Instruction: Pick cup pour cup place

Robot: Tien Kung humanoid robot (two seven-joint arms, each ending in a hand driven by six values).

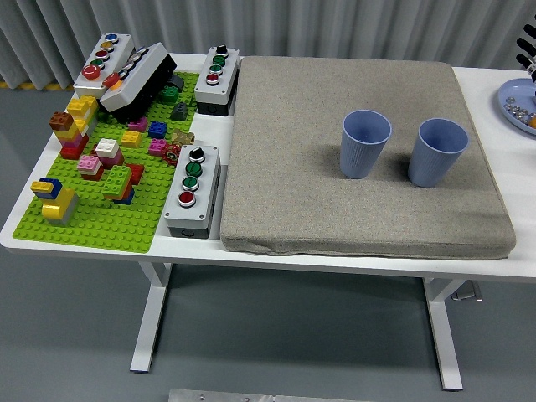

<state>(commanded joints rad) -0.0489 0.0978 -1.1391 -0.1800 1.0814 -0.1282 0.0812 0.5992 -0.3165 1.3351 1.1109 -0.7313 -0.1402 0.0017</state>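
Two blue-grey ribbed cups stand upright on a grey fabric mat (pixel 289 159). The left cup (pixel 365 143) and the right cup (pixel 437 152) are a small gap apart, and both look empty from here. Only a black tip of my right hand (pixel 528 48) shows at the picture's upper right edge, well behind and to the right of the right cup and touching neither cup. My left arm does not show.
A blue plate (pixel 512 99) with small items lies at the far right edge, just below my right hand. On the left sit a green brick baseplate (pixel 109 219) with several coloured bricks and several grey button boxes (pixel 192 189). The mat's left part is bare.
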